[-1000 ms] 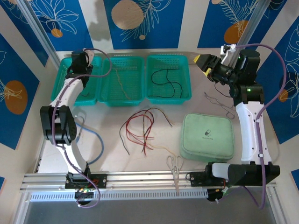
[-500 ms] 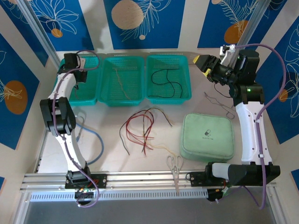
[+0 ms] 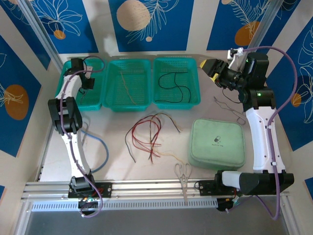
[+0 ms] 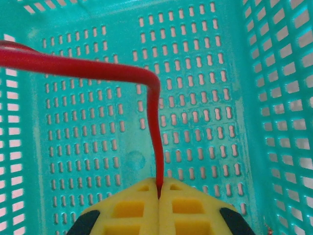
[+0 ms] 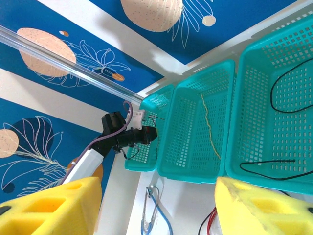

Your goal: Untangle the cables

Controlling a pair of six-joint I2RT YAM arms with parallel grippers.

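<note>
My left gripper (image 4: 160, 183) is shut on a thin red cable (image 4: 98, 68), which rises from the yellow pads, bends and runs off to the left above the floor of the left teal basket (image 4: 220, 98). From above, that gripper (image 3: 91, 81) hangs over the left basket (image 3: 80, 106). A loose tangle of red, black and tan cables (image 3: 146, 134) lies mid-table. One yellow-tan cable (image 3: 128, 85) lies in the middle basket and a black cable (image 3: 176, 87) in the right basket. My right gripper (image 3: 208, 65) is raised at the back right, open and holding nothing (image 5: 156, 196).
Three teal baskets stand in a row at the back. A blue-tubed stethoscope (image 3: 100, 147) lies near the left arm. A green pouch (image 3: 216, 143), scissors (image 3: 183, 172) and a metal wire tool (image 3: 230, 107) lie on the right side.
My left arm has lowered its shut gripper over the left basket. The right arm has barely shifted.
</note>
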